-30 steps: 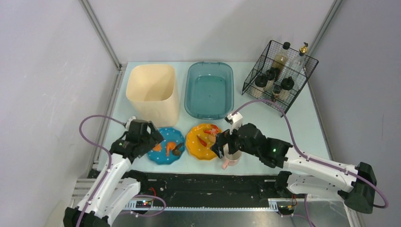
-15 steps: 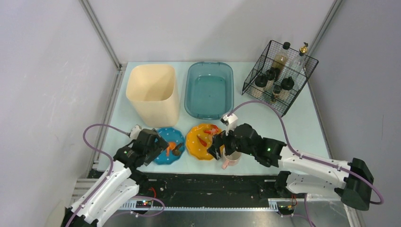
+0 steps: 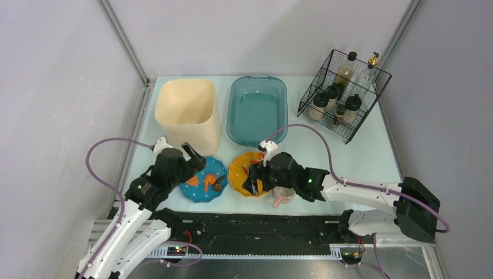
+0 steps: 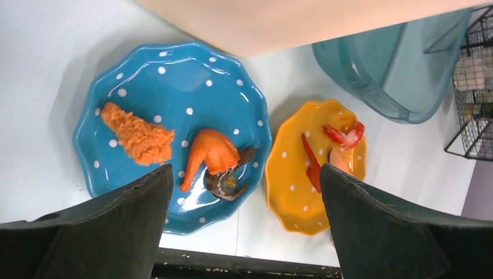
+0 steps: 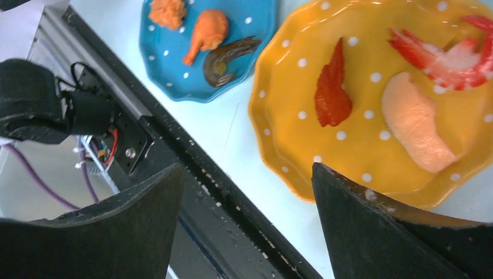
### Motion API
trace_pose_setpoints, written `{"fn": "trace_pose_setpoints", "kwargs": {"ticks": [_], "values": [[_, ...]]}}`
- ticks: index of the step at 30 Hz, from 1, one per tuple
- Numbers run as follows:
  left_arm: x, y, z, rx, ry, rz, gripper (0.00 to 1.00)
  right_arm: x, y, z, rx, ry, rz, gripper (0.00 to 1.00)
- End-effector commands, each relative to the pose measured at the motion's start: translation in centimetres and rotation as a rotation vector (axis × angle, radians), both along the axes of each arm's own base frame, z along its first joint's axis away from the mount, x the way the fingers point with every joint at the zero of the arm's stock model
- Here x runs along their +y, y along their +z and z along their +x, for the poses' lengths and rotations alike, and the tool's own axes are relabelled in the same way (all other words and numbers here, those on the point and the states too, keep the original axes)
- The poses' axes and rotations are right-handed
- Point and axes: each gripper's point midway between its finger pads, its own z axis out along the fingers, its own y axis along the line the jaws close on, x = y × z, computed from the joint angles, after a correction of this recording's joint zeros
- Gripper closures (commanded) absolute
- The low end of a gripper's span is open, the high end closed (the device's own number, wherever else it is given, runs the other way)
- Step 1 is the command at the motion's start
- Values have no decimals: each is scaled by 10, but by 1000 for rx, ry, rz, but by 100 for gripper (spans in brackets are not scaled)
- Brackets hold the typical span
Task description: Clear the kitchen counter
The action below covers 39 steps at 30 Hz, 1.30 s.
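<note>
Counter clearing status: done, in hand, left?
Done: nothing; basin and bin look empty. In hand: nothing held; left gripper open over the blue plate, right gripper open over the orange plate. Left: both plates with food, plus the pink cup, on the counter.

The kitchen counter (image 3: pixel 372 152) is seen as a big, flat, pale blue top with a smooth, dull face. It is laid level. It is edged by a metal rail (image 3: pixel 132 145) at the side and a black strip (image 3: pixel 261 224) along the near edge.
</note>
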Motion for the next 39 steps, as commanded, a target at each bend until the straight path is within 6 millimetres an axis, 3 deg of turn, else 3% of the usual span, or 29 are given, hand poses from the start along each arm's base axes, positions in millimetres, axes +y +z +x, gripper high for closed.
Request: {"fn": "trace_pose_setpoints", "kwargs": {"ticks": [1, 8, 11, 19, 23, 28, 39], "values": [[-8, 22, 3, -59, -115, 36, 0, -3, 23, 35, -22, -149, 60, 16], [-12, 25, -3, -89, -188, 48, 0, -55, 27, 71, -25, -294, 11, 17], [-13, 22, -5, -94, -212, 52, 0, -67, 25, 74, -20, -307, -16, 17], [-20, 18, -7, -105, -277, 54, 0, -96, 28, 55, -48, -302, -104, 20], [-26, 34, -8, -144, -330, 48, 0, -126, 31, 45, -57, -345, -155, 21], [-32, 56, -7, -192, -386, 54, 0, -146, 30, 28, -33, -349, -193, 25], [-35, 73, 6, -242, -499, 187, 0, -150, 7, 10, 22, -312, -298, 31]]}}
